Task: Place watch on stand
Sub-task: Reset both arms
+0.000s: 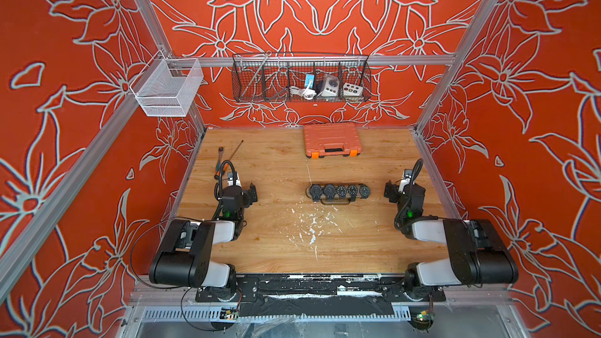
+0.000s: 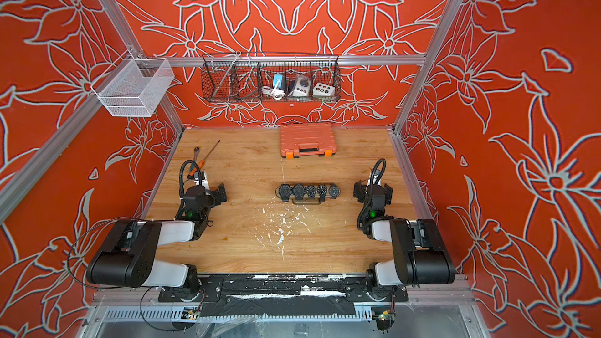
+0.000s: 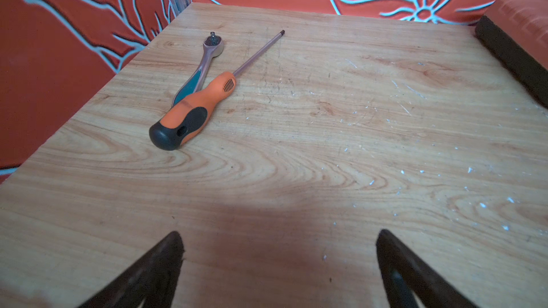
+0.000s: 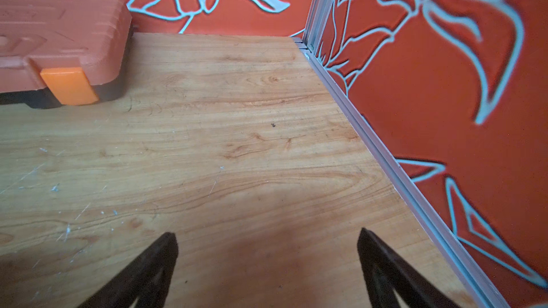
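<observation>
The stand [image 1: 336, 202] [image 2: 307, 201] sits mid-table in both top views, a dark bar on a small base. Several black watches [image 1: 329, 190] [image 2: 298, 190] are wrapped side by side along the bar. I see no loose watch on the table. My left gripper [image 1: 234, 187] [image 2: 205, 190] [image 3: 277, 232] hovers low to the left of the stand, open and empty, facing the back wall. To the stand's right, my right gripper [image 1: 405, 188] [image 2: 373, 187] [image 4: 267, 232] is also open over bare wood. Neither wrist view shows the stand.
An orange tool case [image 1: 331, 139] [image 4: 59, 34] lies at the back centre. A ratchet wrench [image 3: 204, 63] and an orange screwdriver [image 3: 192, 111] lie at the back left, ahead of the left gripper. A wire basket [image 1: 300, 78] and a white mesh basket [image 1: 169, 87] hang above.
</observation>
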`<state>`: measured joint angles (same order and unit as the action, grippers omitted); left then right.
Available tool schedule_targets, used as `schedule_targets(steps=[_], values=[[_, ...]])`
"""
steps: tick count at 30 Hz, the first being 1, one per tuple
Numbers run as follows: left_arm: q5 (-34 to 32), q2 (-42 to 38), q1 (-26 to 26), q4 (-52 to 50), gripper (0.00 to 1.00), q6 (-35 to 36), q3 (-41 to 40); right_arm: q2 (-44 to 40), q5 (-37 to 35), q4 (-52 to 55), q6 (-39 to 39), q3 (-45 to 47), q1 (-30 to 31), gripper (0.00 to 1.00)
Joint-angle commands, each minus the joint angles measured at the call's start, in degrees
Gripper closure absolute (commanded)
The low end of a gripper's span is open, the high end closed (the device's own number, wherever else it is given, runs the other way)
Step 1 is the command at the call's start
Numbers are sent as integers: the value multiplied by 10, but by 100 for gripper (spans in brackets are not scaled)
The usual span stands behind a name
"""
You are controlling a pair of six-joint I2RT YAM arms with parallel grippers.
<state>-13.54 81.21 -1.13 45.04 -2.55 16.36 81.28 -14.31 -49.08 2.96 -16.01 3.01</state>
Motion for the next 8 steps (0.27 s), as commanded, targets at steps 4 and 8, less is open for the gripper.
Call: schedule_targets(steps=[4,8], values=[[4,-4,2,11,1,3,6,6,12,1,-16,-16,1,2],[4,-4,2,11,1,3,6,0,14,-4,-19,-10,1,2]])
